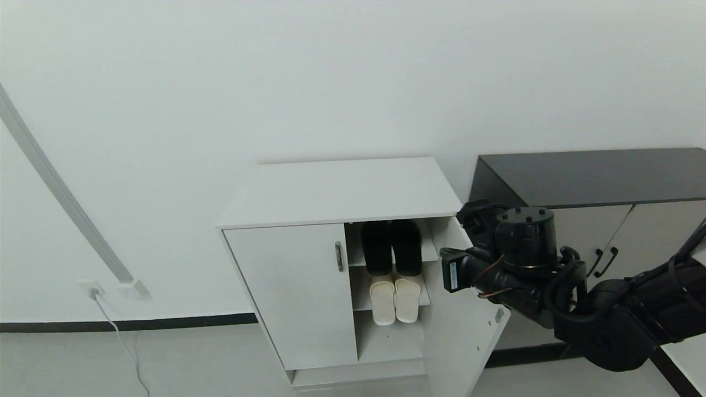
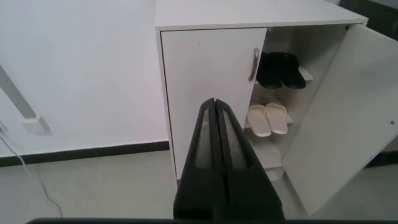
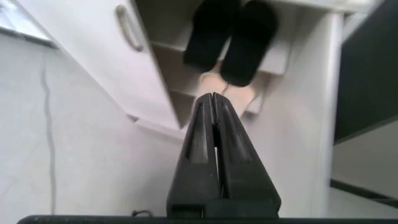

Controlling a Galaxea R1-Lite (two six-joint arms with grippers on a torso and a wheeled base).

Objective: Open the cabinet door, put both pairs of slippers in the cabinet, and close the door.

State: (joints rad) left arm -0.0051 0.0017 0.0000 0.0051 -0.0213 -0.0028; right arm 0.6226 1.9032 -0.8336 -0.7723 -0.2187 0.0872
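The white cabinet [image 1: 336,193] stands against the wall with its left door [image 1: 298,292] closed and its right door [image 1: 463,336] swung open. Inside, a black pair of slippers [image 1: 391,245] lies on the upper shelf. A cream pair of slippers [image 1: 395,299] lies on the shelf below. My right gripper [image 3: 213,97] is shut and empty, pointing at the slippers [image 3: 233,37] from in front of the opening. Its wrist [image 1: 524,242] hangs beside the open door's top edge. My left gripper [image 2: 214,101] is shut and empty, well back from the closed left door [image 2: 208,87].
A low sideboard with a black top [image 1: 590,176] stands close to the right of the cabinet, just behind the open door. A wall socket with a cable [image 1: 92,290] sits low on the left wall. Bare floor [image 1: 138,358] lies in front.
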